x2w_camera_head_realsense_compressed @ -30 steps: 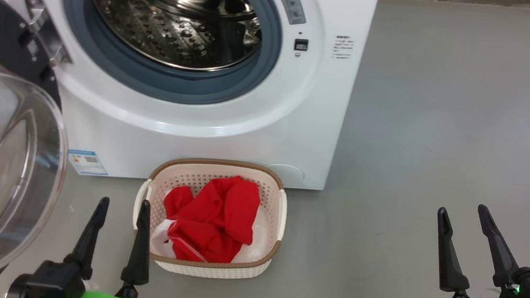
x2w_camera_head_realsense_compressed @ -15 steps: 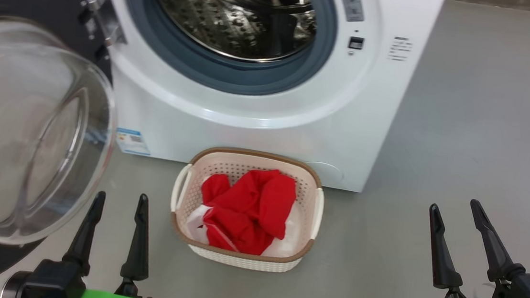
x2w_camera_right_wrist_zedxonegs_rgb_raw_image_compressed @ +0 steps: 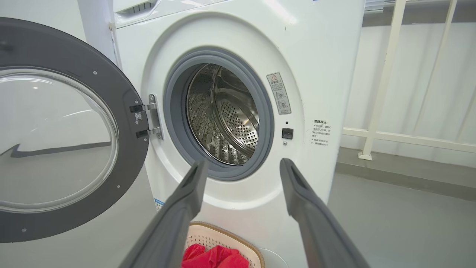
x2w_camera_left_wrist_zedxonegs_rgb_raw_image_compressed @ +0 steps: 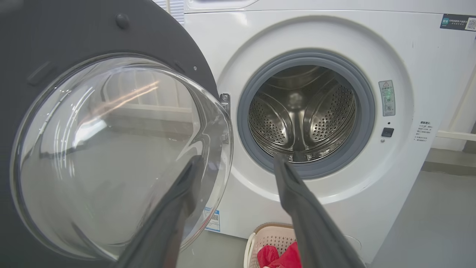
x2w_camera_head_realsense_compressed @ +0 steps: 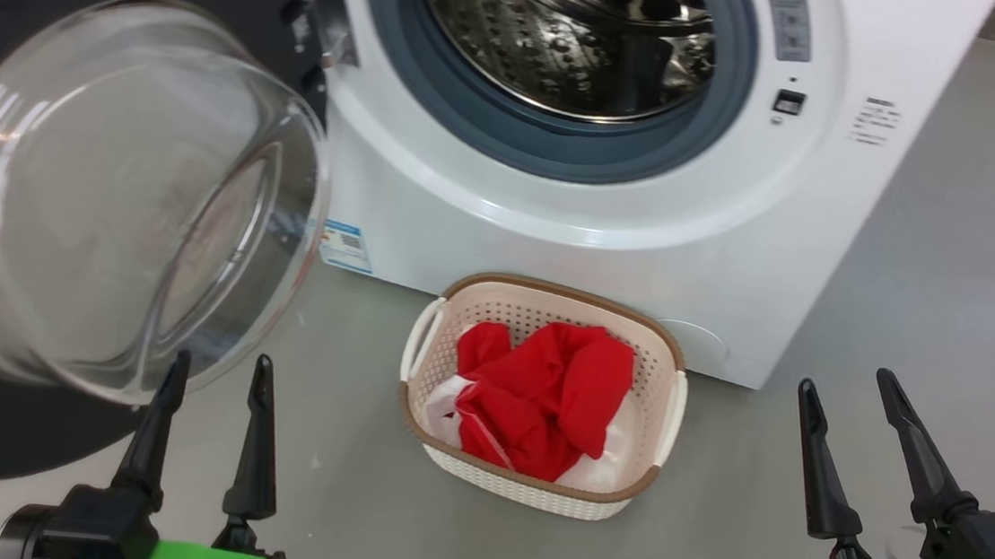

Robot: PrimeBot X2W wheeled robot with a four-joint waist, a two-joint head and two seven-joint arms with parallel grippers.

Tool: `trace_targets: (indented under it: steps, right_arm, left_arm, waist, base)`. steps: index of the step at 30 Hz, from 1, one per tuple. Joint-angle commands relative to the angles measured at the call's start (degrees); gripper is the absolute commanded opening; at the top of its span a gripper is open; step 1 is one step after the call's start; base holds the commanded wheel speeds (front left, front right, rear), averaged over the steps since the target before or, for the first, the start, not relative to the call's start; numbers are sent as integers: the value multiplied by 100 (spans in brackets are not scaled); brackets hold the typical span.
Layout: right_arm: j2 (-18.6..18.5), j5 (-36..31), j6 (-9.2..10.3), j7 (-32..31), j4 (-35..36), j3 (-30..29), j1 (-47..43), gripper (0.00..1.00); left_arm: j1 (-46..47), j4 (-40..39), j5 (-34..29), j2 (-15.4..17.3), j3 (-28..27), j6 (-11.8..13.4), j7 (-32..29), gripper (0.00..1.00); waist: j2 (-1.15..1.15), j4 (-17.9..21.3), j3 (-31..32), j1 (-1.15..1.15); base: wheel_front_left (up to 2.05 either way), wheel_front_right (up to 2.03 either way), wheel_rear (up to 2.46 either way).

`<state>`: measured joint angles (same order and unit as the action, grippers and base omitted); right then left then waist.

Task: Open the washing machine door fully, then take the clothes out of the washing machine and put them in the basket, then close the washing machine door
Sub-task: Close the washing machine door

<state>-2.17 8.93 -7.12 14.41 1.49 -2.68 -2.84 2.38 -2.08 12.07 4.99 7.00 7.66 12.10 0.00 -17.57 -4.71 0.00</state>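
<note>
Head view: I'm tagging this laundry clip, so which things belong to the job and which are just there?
Job: washing machine door, swung open; washing machine; clothes, lying in the basket.
Just there: blue label sticker; grey floor.

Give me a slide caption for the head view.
Washing machine door open, drum bare, clothes in the basket; left pincer and right pincer open and empty.
</note>
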Motion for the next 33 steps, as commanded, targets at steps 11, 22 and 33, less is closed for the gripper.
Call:
trace_targets:
  steps: [11, 22, 33]
  right_arm:
    - [-71, -163, -36, -100, 266, 225, 248, 100]
    - [-71, -184, -36, -168, 368, 252, 191, 100]
    - [-71, -192, -36, -224, 402, 301, 158, 100]
  left_arm:
    - [76, -210, -12, 111, -156, 155, -116, 100]
    - [5, -220, 4, 149, -174, 245, -123, 100]
    - [-53, -248, 33, 158, -198, 342, -86, 100]
  waist:
    - [0, -643, 52, 0]
    - [0, -1120, 90, 0]
    - [0, -1311, 136, 0]
  base:
    - [0, 0, 0]
    - [0, 0, 0]
    - [0, 0, 0]
